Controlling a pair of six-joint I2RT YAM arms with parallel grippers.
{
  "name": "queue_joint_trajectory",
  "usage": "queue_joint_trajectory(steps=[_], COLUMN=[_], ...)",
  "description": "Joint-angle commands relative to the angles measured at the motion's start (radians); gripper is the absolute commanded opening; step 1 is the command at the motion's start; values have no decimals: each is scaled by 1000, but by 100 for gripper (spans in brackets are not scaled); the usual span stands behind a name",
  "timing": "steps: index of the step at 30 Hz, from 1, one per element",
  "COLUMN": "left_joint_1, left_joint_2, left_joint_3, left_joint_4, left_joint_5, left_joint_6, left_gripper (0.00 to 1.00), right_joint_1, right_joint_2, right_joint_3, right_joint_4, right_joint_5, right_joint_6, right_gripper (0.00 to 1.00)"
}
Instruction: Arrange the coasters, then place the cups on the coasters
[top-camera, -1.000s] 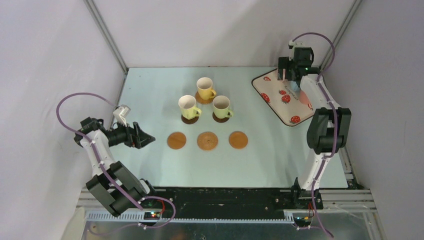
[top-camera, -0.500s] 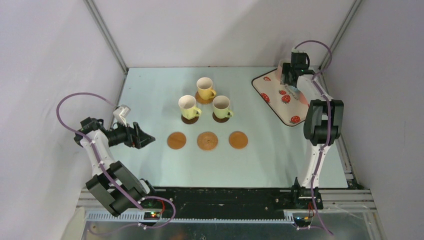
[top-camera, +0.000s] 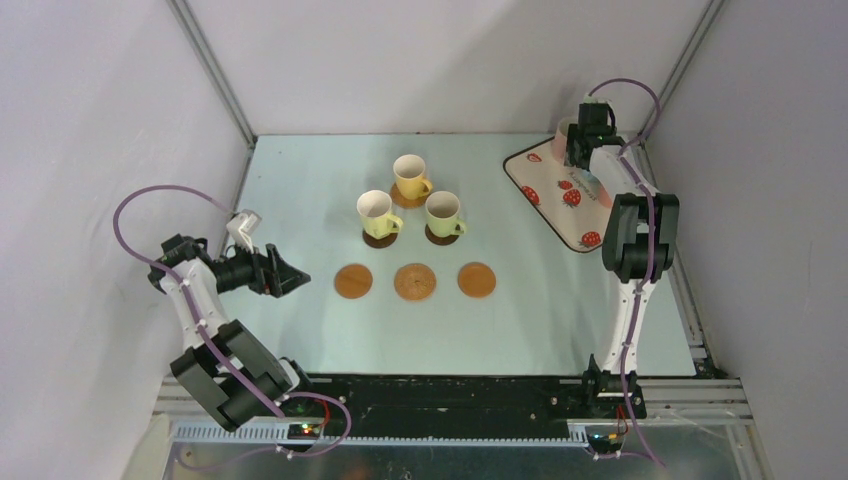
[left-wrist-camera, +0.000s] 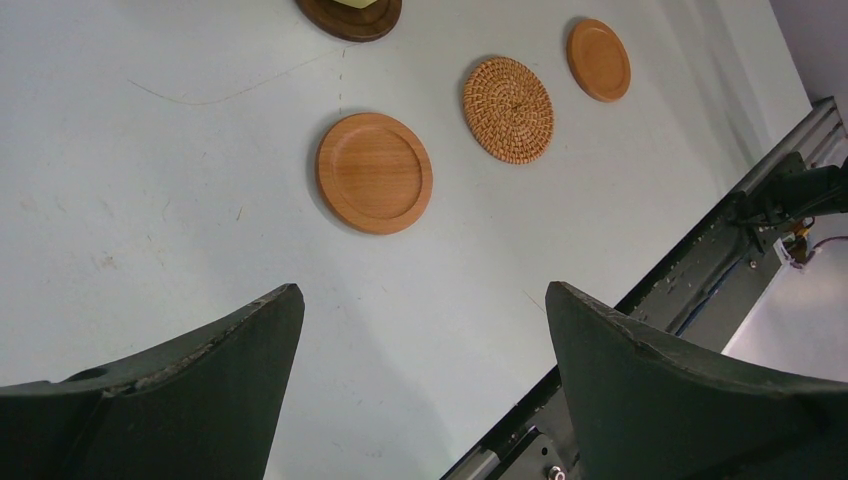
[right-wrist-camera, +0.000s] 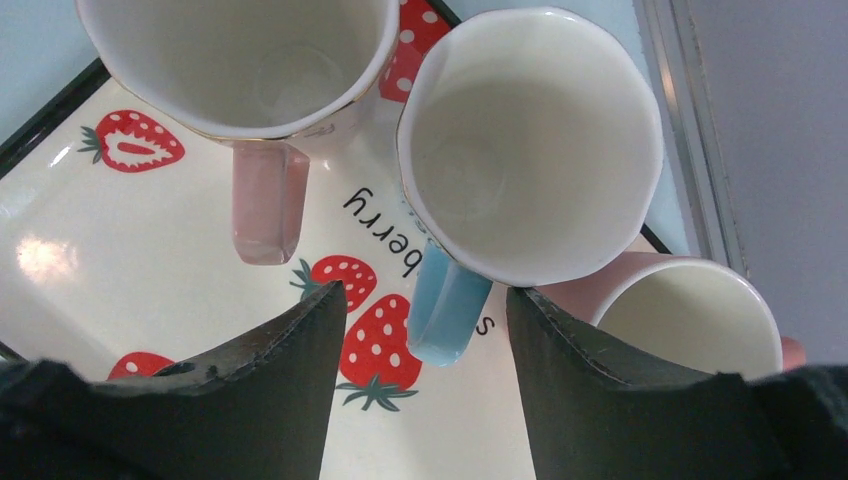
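On the strawberry tray (top-camera: 548, 212), upper right of the overhead view, the blue cup (right-wrist-camera: 530, 140) stands crowded between two pink cups (right-wrist-camera: 230, 60), so I fear a skewed close or tilted lift by my right pincer (right-wrist-camera: 425, 295) could knock a neighbour or let the cup swing. That pincer's jaws stand apart astride the blue handle (right-wrist-camera: 447, 315), lower centre of its wrist view, unclamped; my left pincer (left-wrist-camera: 422, 292), also apart, hangs empty over the worktop (left-wrist-camera: 200, 200).
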Motion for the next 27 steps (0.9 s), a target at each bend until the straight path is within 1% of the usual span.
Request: queue_joint_trajectory(steps=[1, 6, 9, 12, 17, 18, 19, 20, 21, 22, 24, 27], left_joint_1=[9, 10, 10, 10, 11, 11, 10, 9, 10, 10, 11, 10], left_joint_2=[2, -2, -4, -3, 0, 1, 2, 4, 5, 6, 10, 10], left_joint_3=[35, 35, 34, 34, 35, 35, 35, 35, 35, 36, 38, 39], left_joint_4=[-2, -3, -4, -3, -4, -4, -3, -3, -4, -4, -9, -11], left_joint_5=[29, 30, 30, 30, 31, 31, 31, 31, 32, 34, 34, 35], left_joint_6=[26, 27, 26, 27, 28, 29, 29, 29, 29, 30, 32, 33], left_gripper=[98, 98, 98, 98, 98, 98, 98, 98, 98, 98, 98, 98], right_joint_1=[2, 2, 1, 1, 2, 0, 0, -2, -3, -3, -5, -3], right_joint_2=[-8, 19, 48, 67, 80, 82, 83, 86, 87, 90, 92, 74], right_joint_3=[21, 44, 74, 90, 97, 95, 94, 94, 96, 99, 104, 102], right_joint_4=[29, 24, 8, 4, -4, -4, -6, -6, -7, -9, -15, -7], right_joint_5=[36, 54, 63, 80, 89, 85, 83, 79, 78, 76, 71, 59], right_joint_6=[5, 4, 0, -3, -2, -4, -4, -3, -3, -3, -3, -3], right_gripper=[63, 60, 56, 46, 41, 35, 33, 27, 23, 11, 0, 0])
